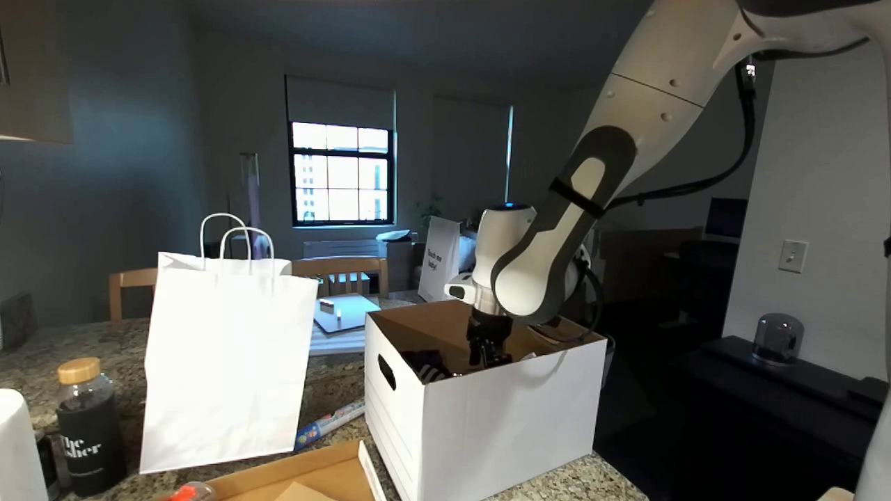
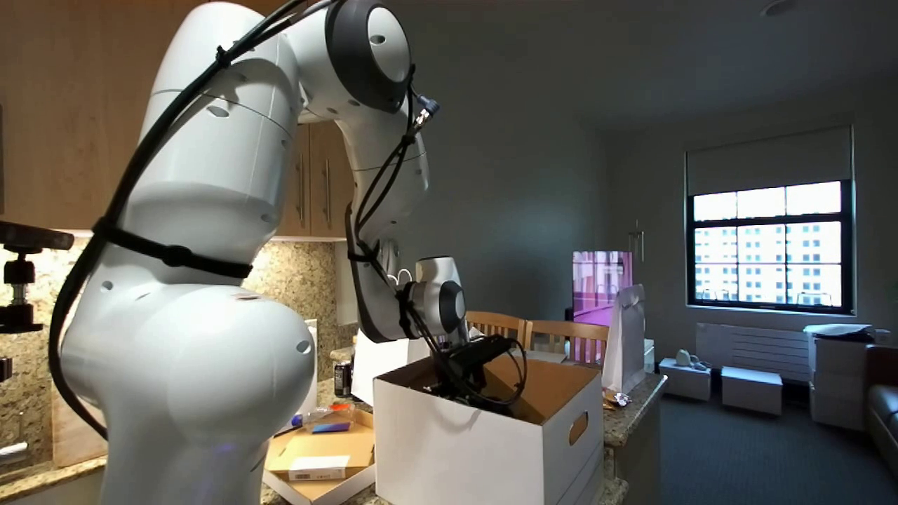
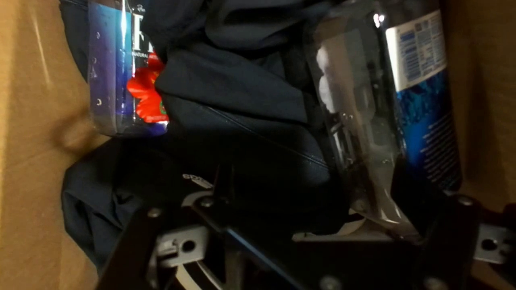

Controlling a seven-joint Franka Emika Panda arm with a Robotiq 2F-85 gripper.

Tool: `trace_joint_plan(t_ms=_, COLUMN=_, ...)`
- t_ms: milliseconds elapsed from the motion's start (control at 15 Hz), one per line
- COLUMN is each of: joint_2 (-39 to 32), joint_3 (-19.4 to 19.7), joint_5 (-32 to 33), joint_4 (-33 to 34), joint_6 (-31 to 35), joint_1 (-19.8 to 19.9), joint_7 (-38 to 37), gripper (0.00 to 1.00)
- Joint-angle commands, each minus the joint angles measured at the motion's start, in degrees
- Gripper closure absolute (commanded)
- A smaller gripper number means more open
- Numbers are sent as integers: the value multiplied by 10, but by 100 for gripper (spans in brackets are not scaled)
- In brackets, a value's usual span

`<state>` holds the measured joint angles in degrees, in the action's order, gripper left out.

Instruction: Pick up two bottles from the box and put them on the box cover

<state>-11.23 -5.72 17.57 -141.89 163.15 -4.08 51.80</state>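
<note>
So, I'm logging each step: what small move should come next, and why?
Probably nudge the open gripper rightward in the wrist view so its fingers straddle the right-hand bottle: there, one overlaps it, while the other stands over dark cloth.

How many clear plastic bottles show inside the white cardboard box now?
2, both in the wrist view: the clear plastic bottle with the red flower at upper left, the clear plastic bottle with the white-and-blue label at right. More may be hidden under the dark cloth.

White arm [image 2: 210, 365], dark grey bands [image 2: 346, 52], black cables [image 1: 748, 115]; gripper [image 3: 314, 181] apparently black, silvery screws [image 3: 207, 201]
</note>
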Motion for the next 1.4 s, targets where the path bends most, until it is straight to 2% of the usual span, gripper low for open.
trace_joint_plan(t_ms=0, joint_2=24, joint_3=20, joint_5=29, joint_4=-6, joint_6=-28, joint_1=-13, joint_7=-85, gripper=0)
trace_joint_plan(t_ms=200, joint_2=31, joint_3=39, joint_5=70, joint_4=-2, joint_6=-49, joint_1=-24, joint_7=-198, gripper=0)
trace_joint_plan(t_ms=333, joint_2=33, joint_3=33, joint_5=77, joint_4=0, joint_6=-64, joint_1=-21, joint_7=-234, gripper=0)
trace_joint_plan(t_ms=800, joint_2=27, joint_3=-12, joint_5=11, joint_4=-8, joint_6=-54, joint_1=-1, joint_7=-167, gripper=0)
trace_joint_plan(t_ms=1333, joint_2=30, joint_3=-2, joint_5=42, joint_4=-3, joint_6=-60, joint_1=-9, joint_7=-199, gripper=0)
